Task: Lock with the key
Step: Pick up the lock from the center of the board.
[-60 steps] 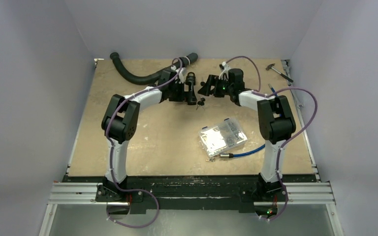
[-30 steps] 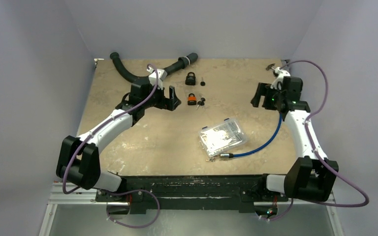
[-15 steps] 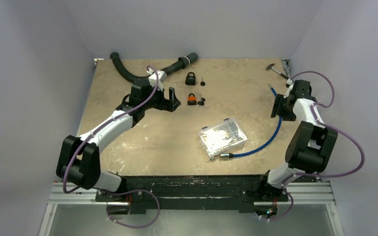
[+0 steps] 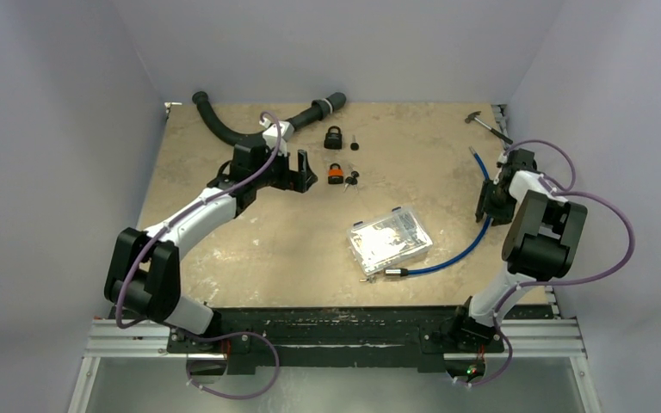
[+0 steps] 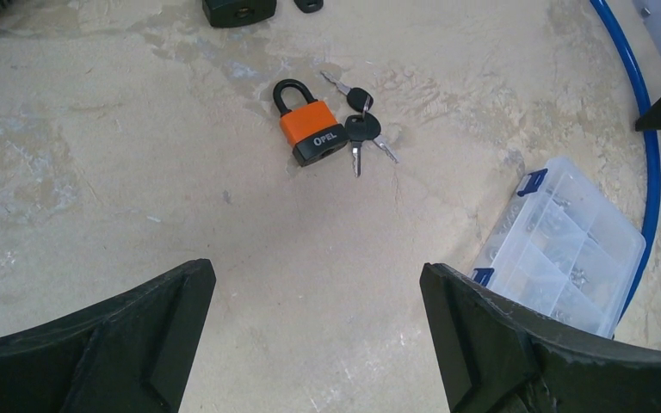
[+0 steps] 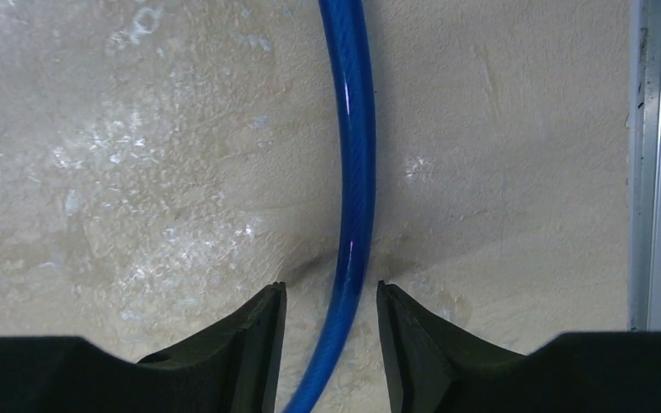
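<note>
While the left gripper (image 5: 314, 280) hangs spread wide, two padlocks lie before it: an orange padlock (image 5: 312, 133) touching three bunched keys (image 5: 362, 128), a black padlock (image 4: 334, 137) near a single key (image 4: 355, 144). The right gripper (image 6: 327, 297), half-open, straddles one blue cable (image 6: 353, 129).

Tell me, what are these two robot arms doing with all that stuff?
They are meant to lock a padlock with a key. The left gripper hangs wide open above the table, with the orange padlock in front of it and the keys lying right beside the lock. Nothing is touching them. The right gripper is over at the table's right edge, one finger on each side of the blue cable, not squeezing it yet.
</note>
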Robot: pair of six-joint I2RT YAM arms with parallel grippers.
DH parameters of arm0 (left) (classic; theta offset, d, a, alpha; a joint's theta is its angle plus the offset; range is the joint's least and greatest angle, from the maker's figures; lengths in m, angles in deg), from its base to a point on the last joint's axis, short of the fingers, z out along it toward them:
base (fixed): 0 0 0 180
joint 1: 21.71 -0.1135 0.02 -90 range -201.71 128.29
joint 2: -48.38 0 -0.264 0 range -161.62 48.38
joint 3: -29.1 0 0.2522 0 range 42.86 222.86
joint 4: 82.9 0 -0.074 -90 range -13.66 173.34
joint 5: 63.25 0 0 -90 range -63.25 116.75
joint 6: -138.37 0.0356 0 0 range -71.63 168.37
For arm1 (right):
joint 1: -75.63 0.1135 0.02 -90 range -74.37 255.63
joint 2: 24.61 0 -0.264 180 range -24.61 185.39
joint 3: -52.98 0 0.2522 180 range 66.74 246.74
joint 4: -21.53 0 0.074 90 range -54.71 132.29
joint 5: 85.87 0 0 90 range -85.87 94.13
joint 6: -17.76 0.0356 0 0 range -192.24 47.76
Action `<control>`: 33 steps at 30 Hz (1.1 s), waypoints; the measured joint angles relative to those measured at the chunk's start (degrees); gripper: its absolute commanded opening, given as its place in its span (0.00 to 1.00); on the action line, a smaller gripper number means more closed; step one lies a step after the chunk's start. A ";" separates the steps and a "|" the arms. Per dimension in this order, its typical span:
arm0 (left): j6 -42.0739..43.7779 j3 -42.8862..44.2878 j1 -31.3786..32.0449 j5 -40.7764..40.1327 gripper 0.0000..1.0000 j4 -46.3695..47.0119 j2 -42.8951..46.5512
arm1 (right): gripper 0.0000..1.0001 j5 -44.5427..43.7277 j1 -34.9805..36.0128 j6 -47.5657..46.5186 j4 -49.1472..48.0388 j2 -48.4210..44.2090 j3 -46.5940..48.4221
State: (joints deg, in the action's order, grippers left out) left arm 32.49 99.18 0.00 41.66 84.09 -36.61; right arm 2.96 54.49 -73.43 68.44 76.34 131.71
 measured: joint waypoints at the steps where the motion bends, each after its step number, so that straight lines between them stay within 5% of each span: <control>1: 0.00 0.31 -0.02 -0.04 1.00 -0.02 -0.20 | 0.46 -0.28 -0.02 0.07 -0.04 0.50 0.00; 4: -0.02 1.16 -0.02 -0.20 1.00 -0.04 -1.01 | 0.32 -0.81 -0.04 0.15 -0.28 1.55 0.00; 8: 0.00 2.10 0.00 -0.35 1.00 -0.20 -2.38 | 0.00 -0.68 -0.09 0.63 -0.44 1.81 0.00; 18: 0.00 4.59 0.00 -0.48 1.00 -0.50 -4.83 | 0.00 0.09 -0.96 1.27 1.64 0.31 0.07; 25: 0.02 5.38 -0.02 -0.44 1.00 -0.52 -5.25 | 0.00 5.51 -1.31 -0.55 3.28 -14.43 0.11; 33: 0.00 5.64 0.00 -0.07 1.00 -0.46 -5.25 | 0.00 12.90 -1.31 -2.97 3.65 -20.31 1.46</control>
State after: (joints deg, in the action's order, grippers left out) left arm 32.49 104.81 0.00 41.60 83.63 -41.86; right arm 15.86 53.17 -76.40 72.09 56.03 133.17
